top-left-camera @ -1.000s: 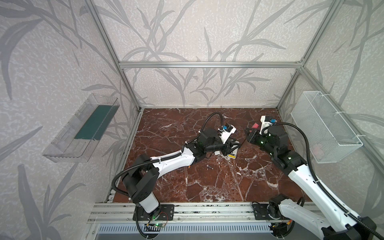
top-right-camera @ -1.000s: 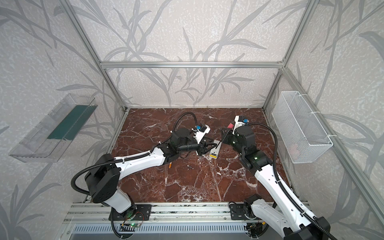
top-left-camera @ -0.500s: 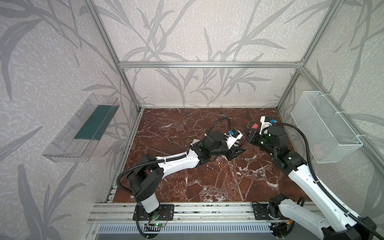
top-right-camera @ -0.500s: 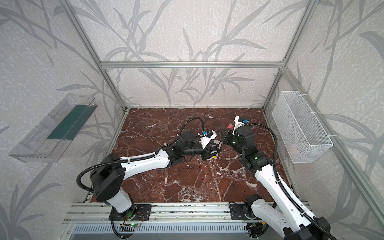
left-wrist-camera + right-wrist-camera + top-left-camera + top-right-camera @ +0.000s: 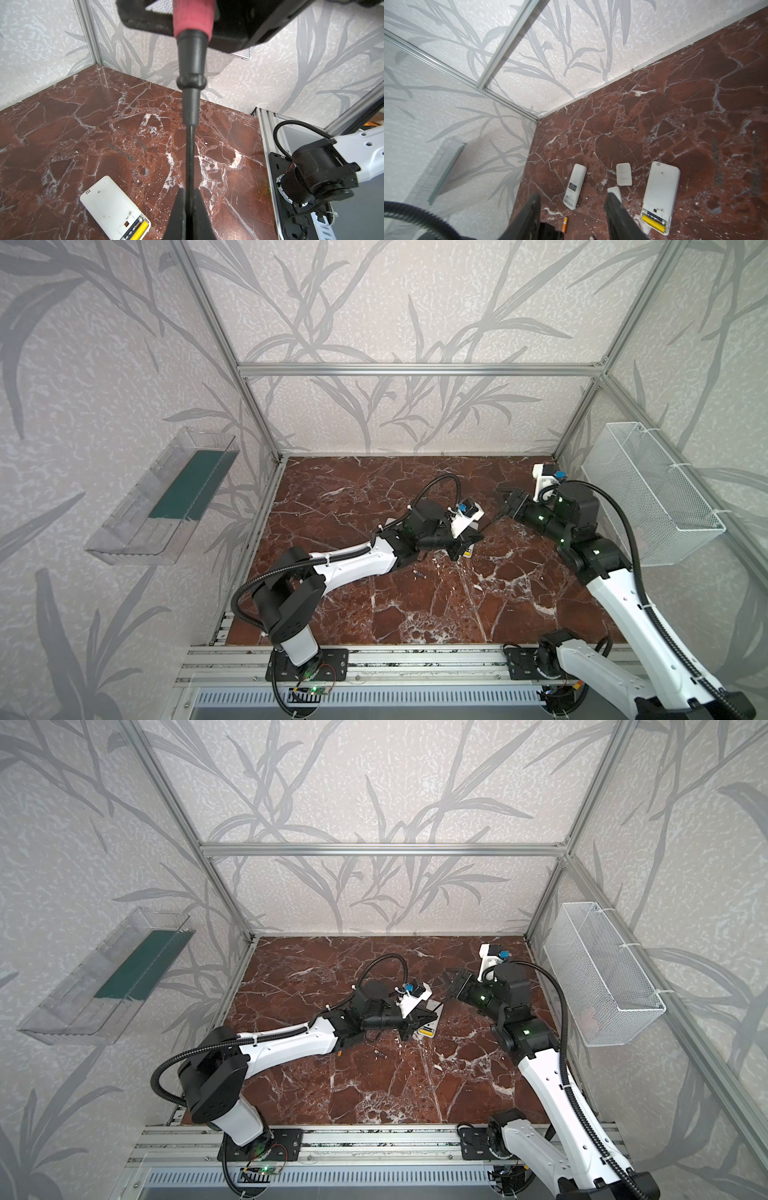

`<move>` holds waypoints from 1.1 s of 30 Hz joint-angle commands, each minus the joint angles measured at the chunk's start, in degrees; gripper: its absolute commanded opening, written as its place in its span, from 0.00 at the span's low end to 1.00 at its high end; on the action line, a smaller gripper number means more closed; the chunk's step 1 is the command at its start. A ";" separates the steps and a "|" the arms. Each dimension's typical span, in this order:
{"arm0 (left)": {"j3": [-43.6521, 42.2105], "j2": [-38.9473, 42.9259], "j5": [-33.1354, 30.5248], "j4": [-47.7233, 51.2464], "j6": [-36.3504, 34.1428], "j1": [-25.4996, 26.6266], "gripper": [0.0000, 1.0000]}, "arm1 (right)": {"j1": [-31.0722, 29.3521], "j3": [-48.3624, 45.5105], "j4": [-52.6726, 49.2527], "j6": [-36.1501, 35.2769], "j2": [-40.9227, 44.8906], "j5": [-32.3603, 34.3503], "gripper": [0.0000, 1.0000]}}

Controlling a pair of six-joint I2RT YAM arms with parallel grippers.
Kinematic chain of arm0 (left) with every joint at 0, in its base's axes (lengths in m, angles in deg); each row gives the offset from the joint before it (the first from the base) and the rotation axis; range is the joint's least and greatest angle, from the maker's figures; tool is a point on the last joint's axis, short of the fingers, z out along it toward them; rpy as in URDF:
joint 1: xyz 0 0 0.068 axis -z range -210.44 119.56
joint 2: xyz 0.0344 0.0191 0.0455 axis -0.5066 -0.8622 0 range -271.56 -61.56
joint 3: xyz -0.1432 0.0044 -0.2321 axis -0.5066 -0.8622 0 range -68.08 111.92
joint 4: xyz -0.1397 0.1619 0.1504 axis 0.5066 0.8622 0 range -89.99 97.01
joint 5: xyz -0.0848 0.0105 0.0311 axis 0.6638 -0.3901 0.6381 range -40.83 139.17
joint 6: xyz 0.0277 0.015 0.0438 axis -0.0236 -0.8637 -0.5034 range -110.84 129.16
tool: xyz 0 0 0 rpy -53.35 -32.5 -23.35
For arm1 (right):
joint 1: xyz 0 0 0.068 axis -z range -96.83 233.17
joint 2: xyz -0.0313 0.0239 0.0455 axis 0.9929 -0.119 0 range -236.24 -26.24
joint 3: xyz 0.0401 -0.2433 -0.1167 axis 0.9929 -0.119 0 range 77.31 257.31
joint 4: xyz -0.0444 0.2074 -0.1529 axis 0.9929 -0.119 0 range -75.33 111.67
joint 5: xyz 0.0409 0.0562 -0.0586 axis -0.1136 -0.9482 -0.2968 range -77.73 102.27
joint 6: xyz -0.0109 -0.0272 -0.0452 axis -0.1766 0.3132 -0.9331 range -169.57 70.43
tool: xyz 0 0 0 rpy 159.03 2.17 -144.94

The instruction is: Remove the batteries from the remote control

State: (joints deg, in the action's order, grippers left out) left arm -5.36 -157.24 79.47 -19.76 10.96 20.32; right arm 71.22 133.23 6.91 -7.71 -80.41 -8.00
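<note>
- Plainly, the slim remote (image 5: 574, 185) carries a black label (image 5: 572, 186); its print is too small to read.
- A yellow battery (image 5: 654, 223) sits in the wide white remote's (image 5: 661, 187) open bay; an orange battery (image 5: 565, 226) and a dark battery (image 5: 419, 573) lie loose on the counter (image 5: 675, 104).
- My left tool (image 5: 190, 193), spread a second ago, now pinches the screwdriver (image 5: 191, 104) shaft; my right tool (image 5: 573, 196) has spread.

A white wire basket (image 5: 648, 489) hangs on one wall, a clear tray (image 5: 137, 531) opposite.
</note>
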 commanded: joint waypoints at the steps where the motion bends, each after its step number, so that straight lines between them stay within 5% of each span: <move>1: -1.03 2.34 3.34 -0.84 -2.59 -0.53 0.00 | 1.40 1.73 -1.09 0.26 -0.06 -9.85 0.55; 20: 0.47 1.86 3.91 -0.18 -1.72 -1.63 0.00 | 0.00 -0.90 -2.51 -2.15 -1.36 -12.80 0.46; 24: 0.48 1.88 3.83 -0.09 -1.46 -1.58 0.00 | -1.24 -1.27 -2.91 -3.54 -2.22 -11.71 0.33; 28: 0.44 2.24 3.78 0.08 -0.97 -1.71 0.00 | -3.12 -1.11 -4.53 -4.94 -1.94 -8.59 0.00; 33: -1.21 4.36 2.25 1.25 0.71 -2.00 0.37 | -6.08 -2.09 -5.97 -7.81 3.32 -0.15 0.00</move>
State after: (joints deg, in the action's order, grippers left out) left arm -5.86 -156.22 82.38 -18.25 11.33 18.58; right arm 67.03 131.41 2.78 -12.78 -80.81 -12.72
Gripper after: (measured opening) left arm 0.345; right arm 0.218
